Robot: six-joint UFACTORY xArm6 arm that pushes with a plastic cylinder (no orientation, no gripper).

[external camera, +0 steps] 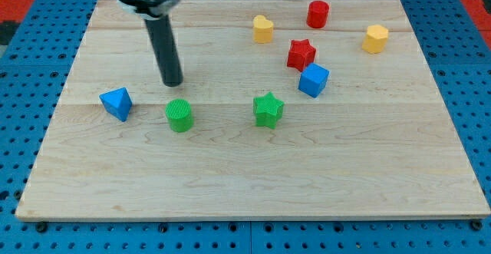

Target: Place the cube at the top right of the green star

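Observation:
The blue cube [313,80] sits on the wooden board, up and to the right of the green star [268,109], with a small gap between them. The red star [301,54] lies just above the cube, almost touching it. My tip [173,82] is far to the left of both, just above the green cylinder [179,115] and to the right of the blue pyramid-like block [116,103]. The tip touches no block.
A yellow heart-like block [263,29], a red cylinder [317,14] and a yellow hexagonal block [375,38] lie near the board's top right. The board [245,177] rests on a blue pegboard surface.

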